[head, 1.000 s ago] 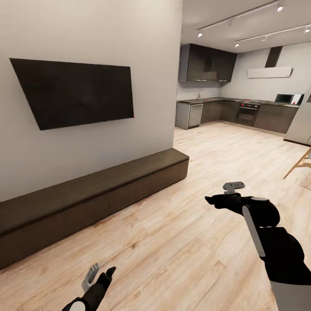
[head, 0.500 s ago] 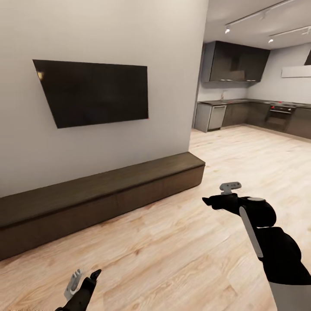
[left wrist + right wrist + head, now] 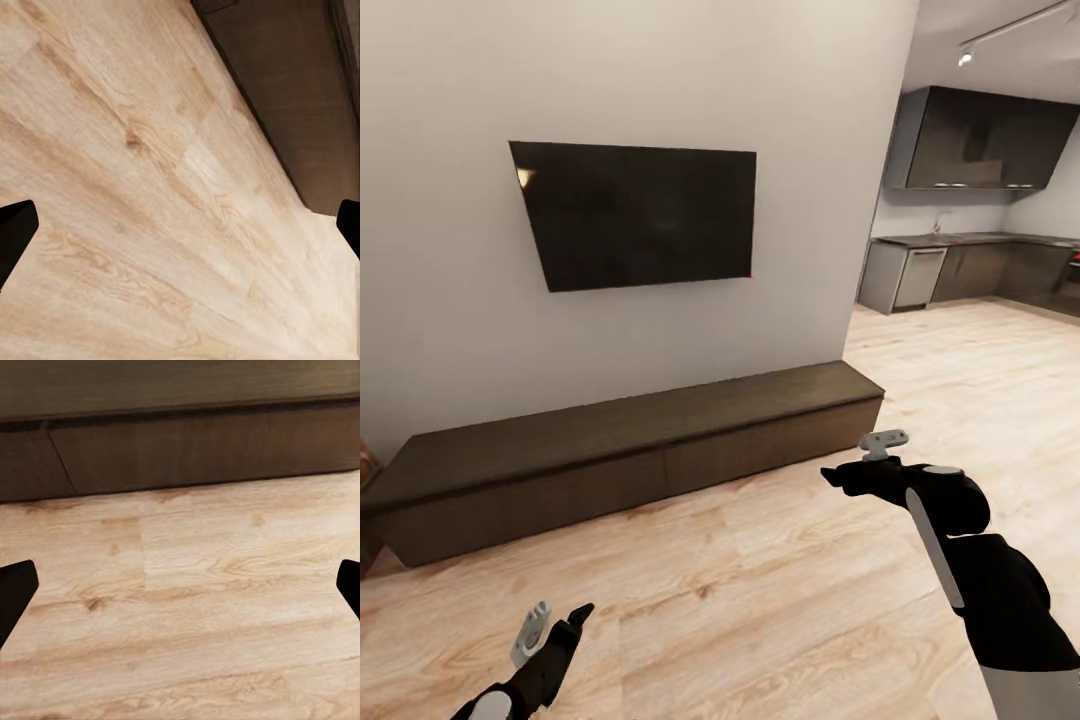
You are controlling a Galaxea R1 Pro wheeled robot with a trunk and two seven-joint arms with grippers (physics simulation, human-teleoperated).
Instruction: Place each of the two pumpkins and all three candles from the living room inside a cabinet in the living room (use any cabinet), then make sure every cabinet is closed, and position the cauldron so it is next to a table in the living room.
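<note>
Panning left, the head camera now centres the long cabinet (image 3: 640, 450) mid-frame under the television (image 3: 645, 212), its fronts closed. Left tool (image 3: 552, 632) lower left and right tool (image 3: 857, 470) right of centre both spread wide, empty. Wrist views: floor (image 3: 135, 187), cabinet front (image 3: 180, 450). Nothing visibly stowed; apparently everything remains.

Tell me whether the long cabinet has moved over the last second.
No. The cabinet keeps its place against the wall below the TV; all three slide right together, so the camera turned left.

A reddish object (image 3: 366, 462) beside the cabinet (image 3: 630, 455) is cut off.
</note>
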